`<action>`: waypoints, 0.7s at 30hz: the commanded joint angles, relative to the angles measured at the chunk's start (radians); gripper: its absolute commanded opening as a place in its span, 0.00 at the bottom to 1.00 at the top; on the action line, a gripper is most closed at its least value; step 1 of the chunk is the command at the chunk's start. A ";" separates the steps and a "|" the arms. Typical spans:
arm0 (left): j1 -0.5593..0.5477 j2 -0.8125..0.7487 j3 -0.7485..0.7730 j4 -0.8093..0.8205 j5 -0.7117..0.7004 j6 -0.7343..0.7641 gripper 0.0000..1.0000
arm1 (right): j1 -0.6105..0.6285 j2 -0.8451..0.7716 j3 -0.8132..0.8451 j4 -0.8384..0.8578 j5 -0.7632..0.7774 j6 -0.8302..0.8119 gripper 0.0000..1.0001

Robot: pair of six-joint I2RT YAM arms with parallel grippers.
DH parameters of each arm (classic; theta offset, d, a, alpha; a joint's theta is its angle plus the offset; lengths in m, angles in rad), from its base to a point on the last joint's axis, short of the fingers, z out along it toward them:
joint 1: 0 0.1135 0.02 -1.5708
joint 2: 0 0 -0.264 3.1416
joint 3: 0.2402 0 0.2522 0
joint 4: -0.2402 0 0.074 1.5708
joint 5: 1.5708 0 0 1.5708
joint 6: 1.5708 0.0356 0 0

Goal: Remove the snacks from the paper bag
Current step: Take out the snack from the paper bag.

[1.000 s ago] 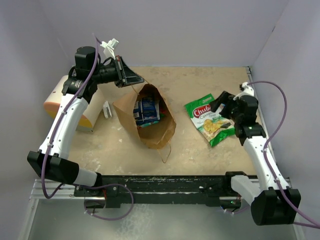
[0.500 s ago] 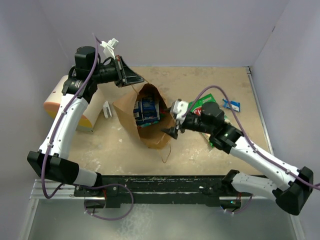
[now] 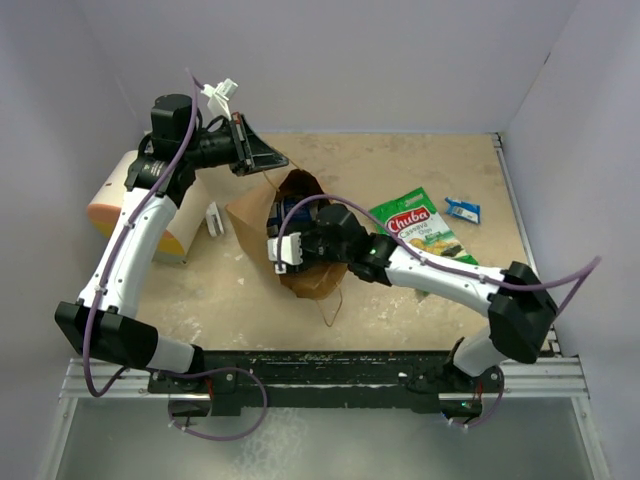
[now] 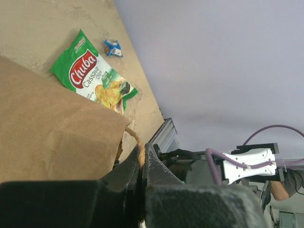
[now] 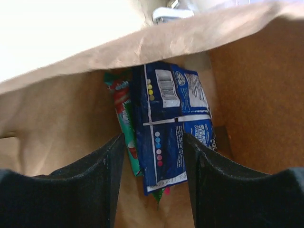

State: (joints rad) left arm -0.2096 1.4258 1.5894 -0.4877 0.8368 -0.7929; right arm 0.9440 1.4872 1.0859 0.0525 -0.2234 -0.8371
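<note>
Mid-worktop, a little left of centre: paper bag, mouth open toward the overhead camera. The left gripper is clamped tight on the bag's twisted paper handle at the far rim, holding the mouth up.

The right gripper is down inside the mouth, jaws partly apart and straddling the dark blue packet. The wrist view shows nothing gripped yet. A teal-red packet lies just beside the blue one, against the bag wall.

Already out: green Chuba cassava-chip packet right of the bag, and a small blue packet near the worktop's right edge.

Step in hand, as I read it: grasping the dark blue packet. The next move calls for closing on that packet alone, without pinching its teal-red neighbour or the bag paper, then lifting it clear through the mouth.
</note>
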 commanded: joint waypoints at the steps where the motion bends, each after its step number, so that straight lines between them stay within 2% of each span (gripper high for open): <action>1: 0.010 -0.037 0.016 0.044 0.007 0.004 0.00 | 0.004 0.057 0.057 0.087 0.107 -0.063 0.53; 7: 0.010 -0.043 0.017 0.037 0.009 0.012 0.00 | 0.003 0.129 0.045 0.184 0.141 0.019 0.46; 11: 0.010 -0.044 0.021 0.032 0.011 0.015 0.00 | -0.004 0.147 0.019 0.240 0.177 0.032 0.46; 21: 0.010 -0.038 0.031 0.020 0.018 0.024 0.00 | -0.025 0.184 0.016 0.246 0.187 0.014 0.48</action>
State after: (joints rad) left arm -0.2096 1.4220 1.5894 -0.4965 0.8387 -0.7918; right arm 0.9344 1.6558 1.0924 0.2474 -0.0463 -0.8291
